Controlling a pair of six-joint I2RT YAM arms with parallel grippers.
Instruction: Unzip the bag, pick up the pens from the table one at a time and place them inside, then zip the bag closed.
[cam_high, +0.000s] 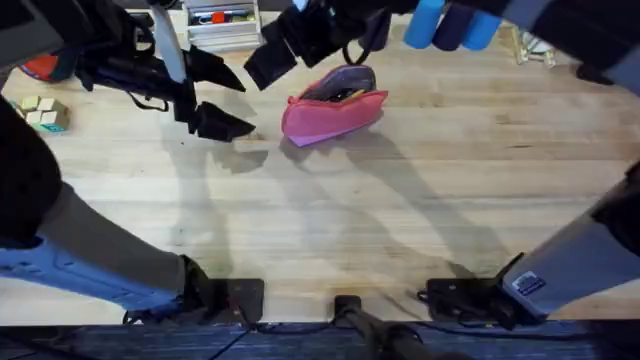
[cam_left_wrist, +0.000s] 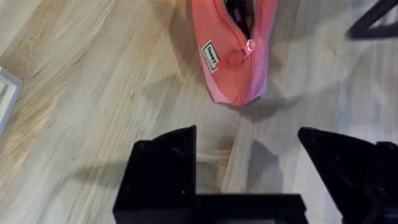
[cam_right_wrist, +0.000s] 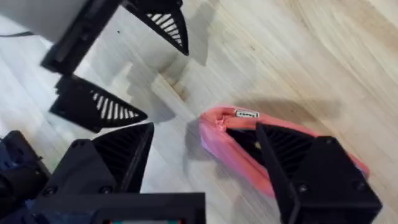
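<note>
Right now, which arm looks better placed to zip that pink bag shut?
Probably the left. Its open gripper faces the bag's zipper pull at the near end. The right gripper, also open, hovers over the gaping bag, suited to steadying it.

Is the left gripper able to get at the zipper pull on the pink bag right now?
Probably yes. The left gripper is open and empty, the zipper pull faces it, and bare table lies between them. The right gripper hovers over the bag.

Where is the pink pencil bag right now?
In the overhead view the oblong pink fabric pouch lies on the far middle of the light wooden table, unzipped, to the right of the open left gripper and the open right gripper.
</note>
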